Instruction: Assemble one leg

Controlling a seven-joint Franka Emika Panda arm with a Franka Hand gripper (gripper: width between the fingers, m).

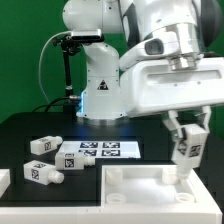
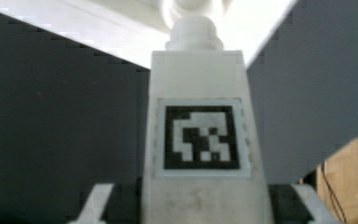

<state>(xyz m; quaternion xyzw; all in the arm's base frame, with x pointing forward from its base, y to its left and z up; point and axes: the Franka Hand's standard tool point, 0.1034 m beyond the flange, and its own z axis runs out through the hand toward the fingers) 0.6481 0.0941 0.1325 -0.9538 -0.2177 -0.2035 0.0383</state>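
Pincer (image 1: pixel 186 136) jaws are closed narrowly on the flat sides of a white tagged leg (image 1: pixel 186 150), holding it upright. It hangs over the white square panel (image 1: pixel 130 190), above the corner at the exterior view's right. In the wrist view the leg (image 2: pixel 202 90) runs straight away from the camera, tag facing it, with the narrower stub end pointing down at the panel. That vertical hold probably serves to line the stub up with a mounting spot in the corner. Whether the tip already touches the panel I cannot tell. Three spare legs (image 1: pixel 42 145) lie on the black table (image 1: pixel 20 125) beyond the panel's other side, well apart from the held one, and the marker board (image 1: pixel 100 150) lies just behind the panel.
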